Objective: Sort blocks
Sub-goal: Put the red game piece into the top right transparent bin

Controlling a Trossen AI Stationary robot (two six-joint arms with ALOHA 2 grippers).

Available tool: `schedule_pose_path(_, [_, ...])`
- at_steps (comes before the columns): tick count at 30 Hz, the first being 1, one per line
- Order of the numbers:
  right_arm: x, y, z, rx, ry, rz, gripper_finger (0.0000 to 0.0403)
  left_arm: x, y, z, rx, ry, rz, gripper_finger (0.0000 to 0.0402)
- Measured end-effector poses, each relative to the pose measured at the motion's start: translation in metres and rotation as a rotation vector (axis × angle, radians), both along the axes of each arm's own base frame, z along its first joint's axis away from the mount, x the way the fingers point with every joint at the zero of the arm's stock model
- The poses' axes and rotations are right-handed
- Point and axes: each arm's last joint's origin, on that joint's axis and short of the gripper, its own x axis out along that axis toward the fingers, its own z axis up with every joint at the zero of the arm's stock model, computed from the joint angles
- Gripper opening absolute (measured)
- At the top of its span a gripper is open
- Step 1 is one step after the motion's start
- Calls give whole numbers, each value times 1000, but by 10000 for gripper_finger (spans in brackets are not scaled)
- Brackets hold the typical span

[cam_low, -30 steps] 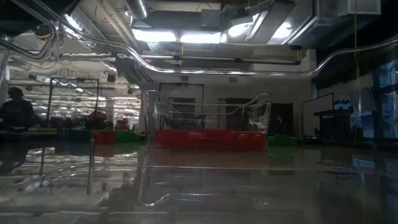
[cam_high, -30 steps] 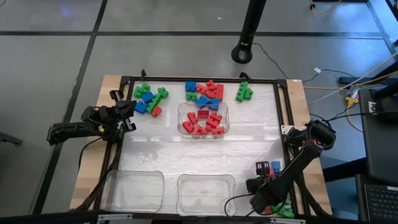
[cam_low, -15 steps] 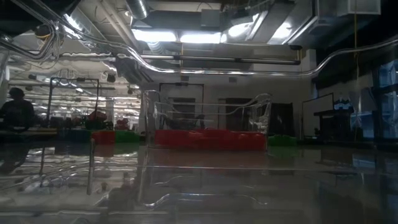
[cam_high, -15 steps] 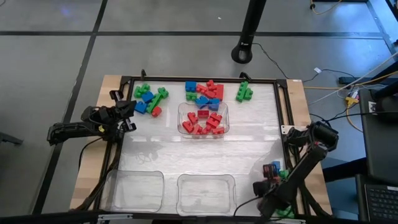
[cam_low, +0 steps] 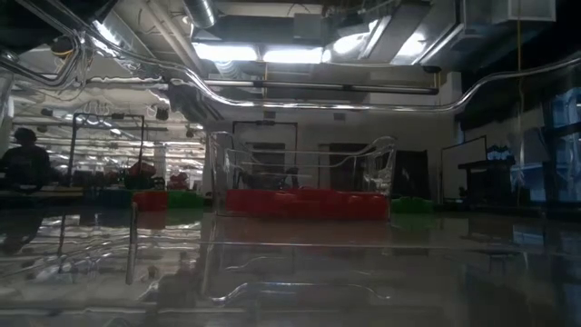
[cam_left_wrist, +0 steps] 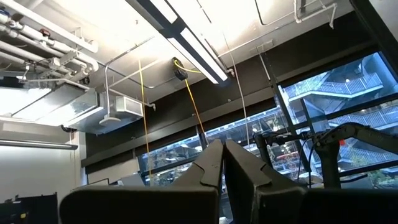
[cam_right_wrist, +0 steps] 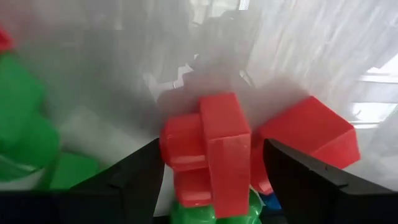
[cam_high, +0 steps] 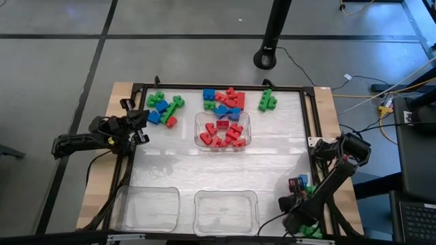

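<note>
Sorting blocks, with 1 red block (cam_right_wrist: 214, 152) lying dead ahead of the right gripper (cam_right_wrist: 214, 186), framed between its 2 dark fingers (cam_right_wrist: 134, 177), which stand well apart on either side and do not clamp it. Sits upright on end, long axis running across the line between the fingers, atop a green brick (cam_right_wrist: 211, 208), with a second red brick (cam_right_wrist: 308, 140) touching beside it and more green (cam_right_wrist: 25, 118) off to the other side. Seen from above, hangs low over a small cluster at the table's near right corner (cam_high: 300, 187), well apart from everything else. Further out, holds sorted reds in a clear tray (cam_high: 223, 130) mid-table, with mixed piles (cam_high: 223, 102) and (cam_high: 163, 110) behind it and 2 empty-looking trays (cam_high: 146, 208) at the near edge. Left gripper (cam_high: 141, 122) waits at the left rim, fingers pressed together on nothing, pointed at the ceiling. Right arm clearly nearer; a straight drop and squeeze likely suffices, though the neighbouring red may get dragged along.
</note>
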Motion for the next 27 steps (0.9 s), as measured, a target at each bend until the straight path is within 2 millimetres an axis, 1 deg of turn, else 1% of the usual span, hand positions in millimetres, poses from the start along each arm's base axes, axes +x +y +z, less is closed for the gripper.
schedule_pose_path(4, [-1, -2, -4, 4, 0, 2, 267, 0, 0, 0, -1, -1, -1, 6])
schedule_pose_path(6, [-1, -2, -5, 10, -2, 3, 258, 0, 0, 0, -2, 0, -2, 6])
schedule_pose_path(8, [-1, -1, -5, 16, -3, 2, 238, 0, 0, 0, -2, 0, -2, 6])
schedule_pose_path(12, [1, 1, -3, 19, -21, -35, 176, 0, 0, 0, -2, -1, -2, 6])
schedule_pose_path(13, [2, 2, -2, 23, -28, -45, 169, 0, 0, 0, -2, 0, -1, 6])
schedule_pose_path(17, [5, 6, 3, 33, -52, -73, 169, 0, 0, 0, -2, 0, -1, 6])
schedule_pose_path(20, [10, 9, 10, 43, -60, -89, 169, 0, 0, 0, -2, -1, -2, 6])
schedule_pose_path(24, [20, 9, 26, 40, -71, -127, 169, 0, 0, 0, 1, 0, 0, 6])
schedule_pose_path(27, [36, 6, 43, 44, -135, -165, 169, 0, 0, 0, 1, 0, 1, 6])
